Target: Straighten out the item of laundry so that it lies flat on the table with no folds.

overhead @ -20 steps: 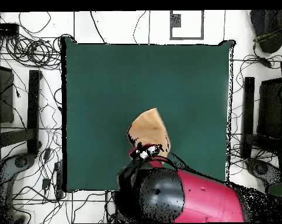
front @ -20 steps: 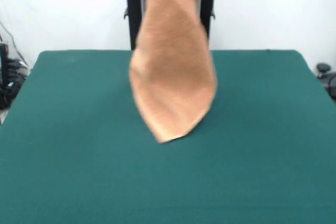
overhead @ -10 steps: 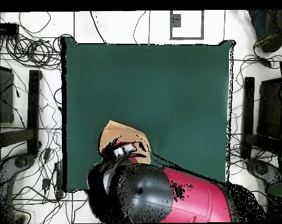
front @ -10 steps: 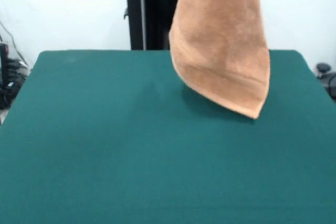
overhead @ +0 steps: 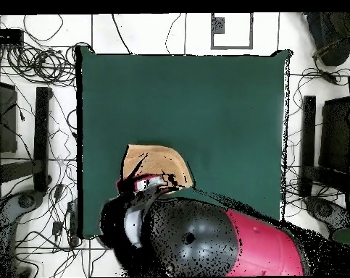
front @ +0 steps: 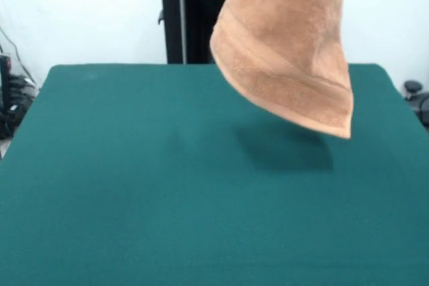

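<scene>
The item of laundry (front: 288,51), an orange-tan terry towel, hangs in the air from above the front view's top edge, right of centre. Its woven band (front: 281,75) runs along the slanted lower hem. The lowest corner floats clear of the green table (front: 134,199), with a shadow under it. In the overhead view the towel (overhead: 152,159) shows just beyond my gripper (overhead: 151,184), near the table's (overhead: 206,101) lower left side. The gripper is shut on the towel's top, and the arm hides part of the cloth.
The red and black arm (overhead: 257,242) covers the table's lower edge in the overhead view. A black pedestal (front: 188,25) stands behind the table. Cables (overhead: 32,65) and black stands (overhead: 41,137) lie on the floor around the table.
The hanging towel has swung from the middle to the right in the front view, and its lower hem has lifted and spread. In the overhead view the arm has shifted left.
</scene>
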`<state>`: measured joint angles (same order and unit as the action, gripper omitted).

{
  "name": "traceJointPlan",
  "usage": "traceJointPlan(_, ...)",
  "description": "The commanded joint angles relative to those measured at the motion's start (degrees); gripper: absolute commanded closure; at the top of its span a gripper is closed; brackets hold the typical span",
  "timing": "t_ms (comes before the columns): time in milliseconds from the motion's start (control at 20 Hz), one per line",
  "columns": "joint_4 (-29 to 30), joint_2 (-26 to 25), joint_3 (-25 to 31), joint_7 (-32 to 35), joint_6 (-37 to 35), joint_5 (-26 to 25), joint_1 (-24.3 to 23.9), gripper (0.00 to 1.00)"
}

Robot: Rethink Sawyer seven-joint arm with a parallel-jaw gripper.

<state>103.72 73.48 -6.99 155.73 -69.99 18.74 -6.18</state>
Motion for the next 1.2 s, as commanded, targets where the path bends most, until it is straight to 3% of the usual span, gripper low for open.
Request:
traceJointPlan(50, 10.09, -8.00, 1.36, 9.73, -2.86, 12.17, -2.11, 1.00)
traceJointPlan(450, 15.74, -8.47, 1.64, 5.49, -0.65, 20.34, -1.74, 1.00)
traceJointPlan(850, 16.92, -9.56, 2.36, 2.48, -0.90, 23.30, -2.89, 1.00)
traceJointPlan(1200, 17.91, -13.47, 4.15, -1.18, 0.07, 26.65, -4.42, 1.00)
